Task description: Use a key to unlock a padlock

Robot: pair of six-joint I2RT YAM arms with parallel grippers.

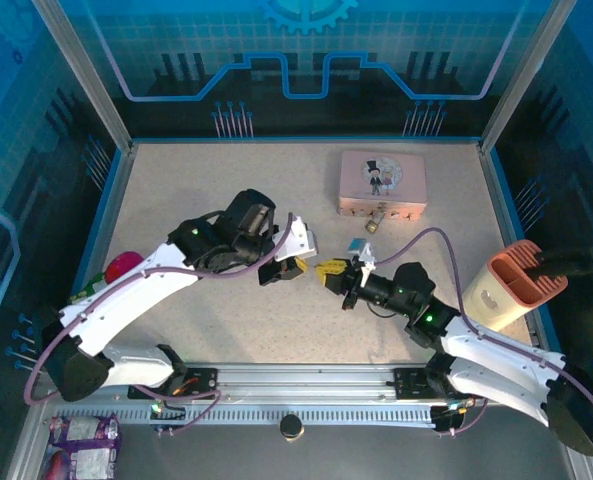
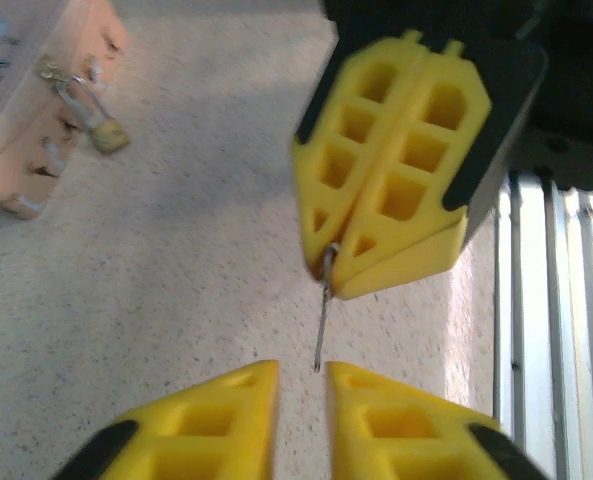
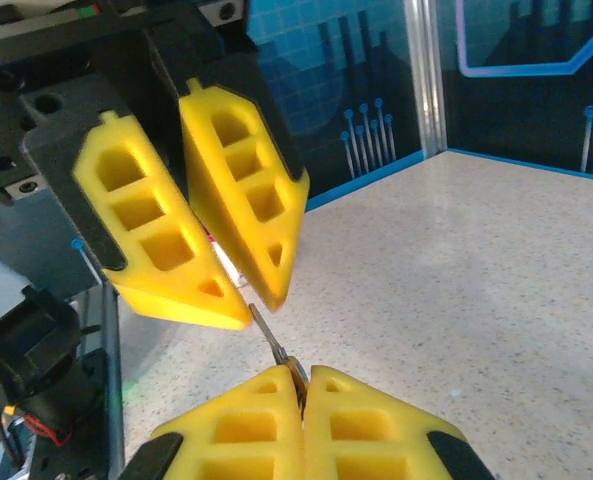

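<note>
My right gripper [image 3: 301,372] is shut on the bow of the thin grey key [image 3: 274,343], whose blade sticks out toward the left gripper [image 3: 259,310]. In the left wrist view the key [image 2: 322,325] hangs from the right gripper [image 2: 331,285], and its tip reaches the gap of my open left gripper [image 2: 301,370] without being clamped. From above, the left gripper [image 1: 294,268] and right gripper [image 1: 326,272] meet tip to tip at mid-table. The small brass padlock [image 2: 104,130] hangs shut on the front of the pink tin [image 2: 36,150]; it sits as the padlock [image 1: 373,225] behind the grippers.
The pink tin [image 1: 382,183] stands at the back right. A beige holder with a salmon top [image 1: 506,285] is at the right edge, a red object [image 1: 124,264] at the left edge. A black knob [image 1: 292,427] sits by the near metal rail [image 1: 306,380].
</note>
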